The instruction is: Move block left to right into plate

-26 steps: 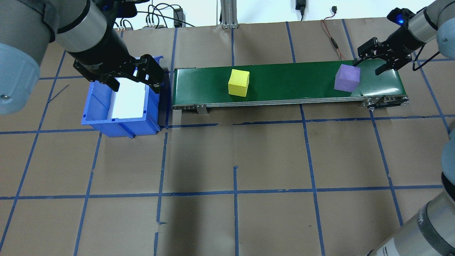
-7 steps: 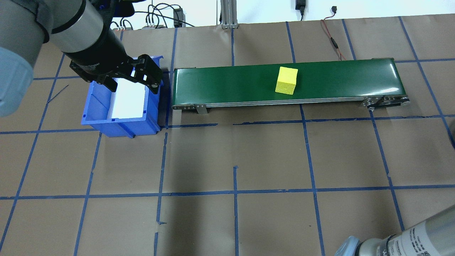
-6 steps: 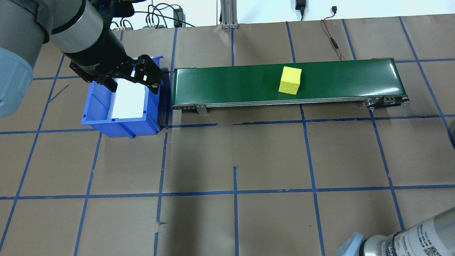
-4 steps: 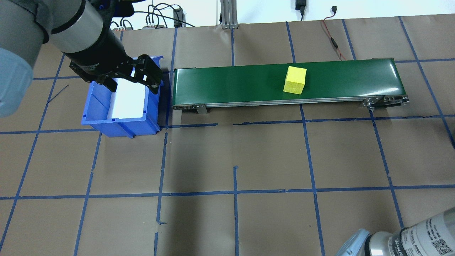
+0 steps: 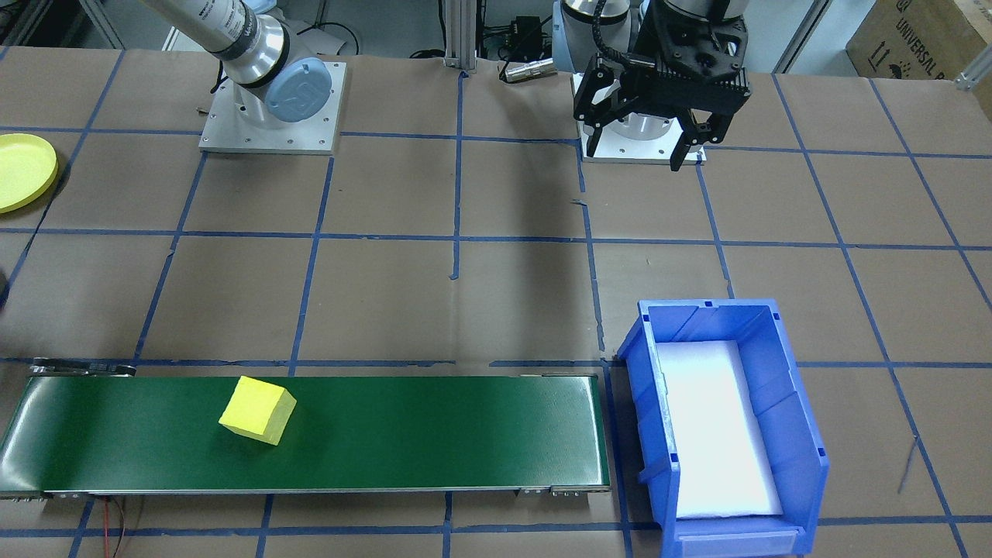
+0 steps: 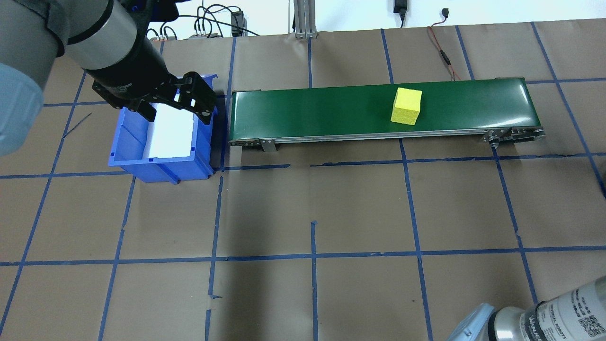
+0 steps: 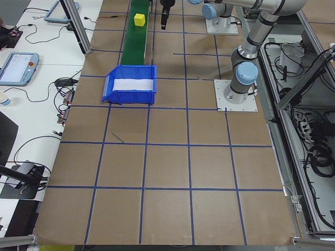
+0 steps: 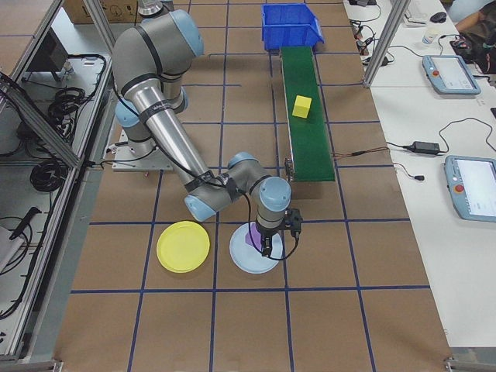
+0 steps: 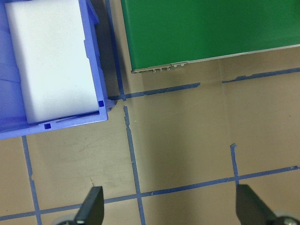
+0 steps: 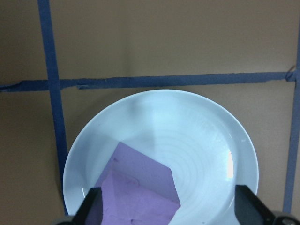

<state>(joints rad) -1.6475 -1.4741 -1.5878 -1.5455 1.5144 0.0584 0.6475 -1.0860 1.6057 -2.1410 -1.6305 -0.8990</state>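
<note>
A yellow block [image 6: 406, 106] [image 5: 257, 409] rides on the green conveyor belt [image 6: 331, 111], right of its middle in the overhead view. A purple block [image 10: 140, 187] [image 8: 253, 236] lies in a pale blue plate [image 10: 201, 140] [image 8: 242, 257]. My right gripper [image 10: 171, 211] [image 8: 267, 249] hangs just above it, open, its fingers wide of the block. The yellow plate [image 8: 183, 246] [image 5: 19, 170] sits beside the pale one and holds nothing. Above the table beside the blue bin [image 6: 163, 135], my left gripper [image 6: 176, 106] [image 5: 637, 153] [image 9: 171, 213] stays open with nothing between its fingers.
The bin has a white foam pad [image 9: 49, 56] on its floor and stands at the belt's left end. My right arm's elbow [image 6: 544, 322] fills the overhead view's bottom right corner. Brown paper with blue tape lines covers the table.
The yellow block has travelled right along the belt. The purple block and my right gripper, at the belt's right end 3.6 s ago, have left the overhead view. My left gripper has barely moved.
</note>
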